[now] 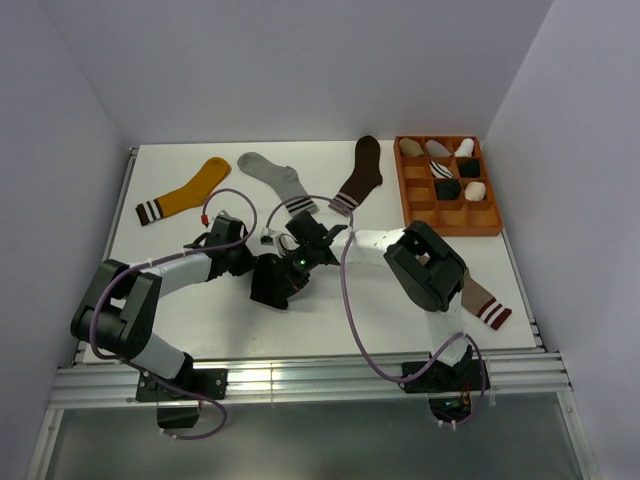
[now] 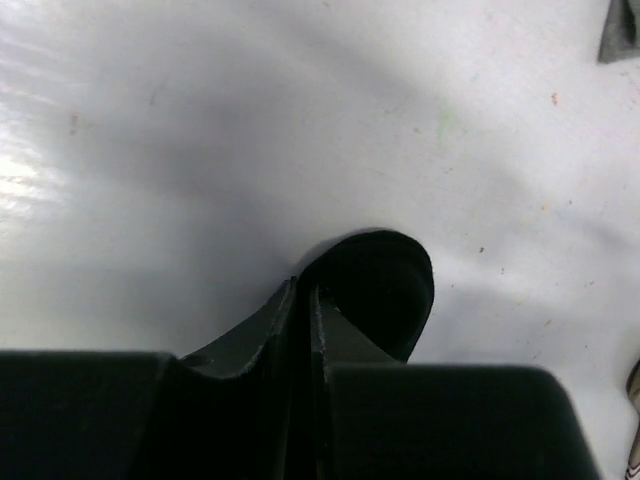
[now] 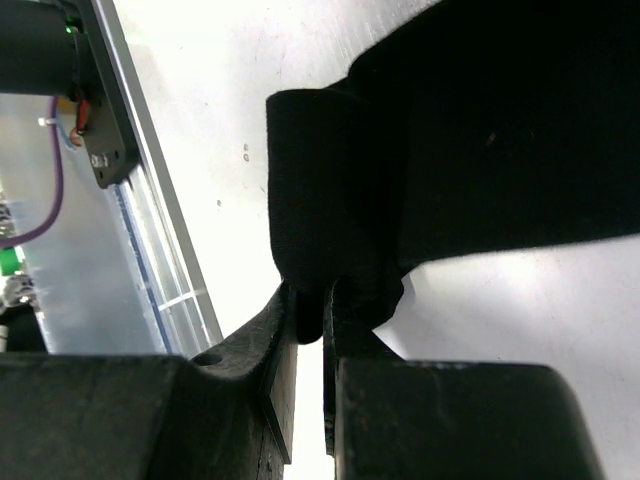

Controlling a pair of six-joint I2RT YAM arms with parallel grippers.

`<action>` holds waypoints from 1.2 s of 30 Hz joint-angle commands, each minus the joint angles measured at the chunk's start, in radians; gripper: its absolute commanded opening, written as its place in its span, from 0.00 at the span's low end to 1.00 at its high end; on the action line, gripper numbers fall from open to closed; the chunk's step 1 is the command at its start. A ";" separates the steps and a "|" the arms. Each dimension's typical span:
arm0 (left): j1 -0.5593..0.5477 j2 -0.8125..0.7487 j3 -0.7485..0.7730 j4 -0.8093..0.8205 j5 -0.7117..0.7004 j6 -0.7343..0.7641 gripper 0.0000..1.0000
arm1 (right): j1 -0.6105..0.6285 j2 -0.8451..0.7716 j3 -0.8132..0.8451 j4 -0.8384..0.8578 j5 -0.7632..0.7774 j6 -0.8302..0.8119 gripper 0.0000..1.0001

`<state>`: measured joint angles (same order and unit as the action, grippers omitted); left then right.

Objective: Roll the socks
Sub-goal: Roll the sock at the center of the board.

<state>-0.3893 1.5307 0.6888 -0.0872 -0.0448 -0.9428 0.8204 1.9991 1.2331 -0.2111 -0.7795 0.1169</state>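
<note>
The place was recognised as a robotics laboratory cell: a white table [image 1: 300, 332] was enclosed by plain grey walls [image 1: 300, 70], and a left arm [image 1: 160, 280] and a right arm [image 1: 432, 268] were bolted to aluminium rails [image 1: 320, 382].

Two arms [image 1: 183, 267]: white links, black joints; purple cables [image 1: 350, 322]; black fingers [image 2: 252, 338]; green LED [image 1: 300, 265].

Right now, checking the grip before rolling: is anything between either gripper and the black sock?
Nothing visible. The left gripper and right gripper are each closed on a fold of the black sock.
</note>
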 commanded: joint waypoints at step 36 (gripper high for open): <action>0.006 -0.179 -0.071 -0.043 -0.075 -0.048 0.64 | 0.025 0.254 0.213 -0.205 -0.015 -0.034 0.00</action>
<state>-0.3809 1.4101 0.6235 -0.0834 -0.0788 -0.9550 0.8257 2.1803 1.4506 -0.3458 -0.9047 0.0704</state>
